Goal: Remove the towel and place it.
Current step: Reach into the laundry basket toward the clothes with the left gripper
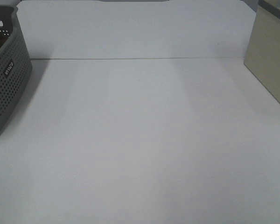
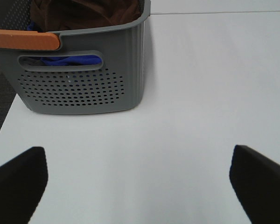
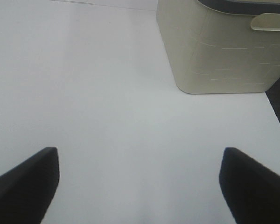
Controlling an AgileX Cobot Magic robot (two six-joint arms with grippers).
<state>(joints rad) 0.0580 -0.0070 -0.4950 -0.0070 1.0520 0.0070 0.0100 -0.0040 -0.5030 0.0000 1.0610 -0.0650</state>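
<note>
The main risk is a pinch that goes too deep. The brown towel [image 2: 84, 11] lies bunched inside the grey basket [image 2: 84, 93], with a blue cloth [image 2: 70, 60] showing through the handle slot below it, so a low grab would likely bring both out. The orange handle [image 2: 23, 39] lies along the rim, and a finger could knock it or the towel could snag on it and tip the light basket. In the overhead view the basket sits at about nine to ten o'clock on the white table [image 1: 140, 140], with a beige bin [image 3: 214, 51] at two o'clock. The left gripper [image 2: 140, 186] is spread wide and empty, short of the basket wall, with the towel ahead, higher and well apart. The right gripper [image 3: 140, 186], also wide and empty, faces the bin, far from the towel.
</note>
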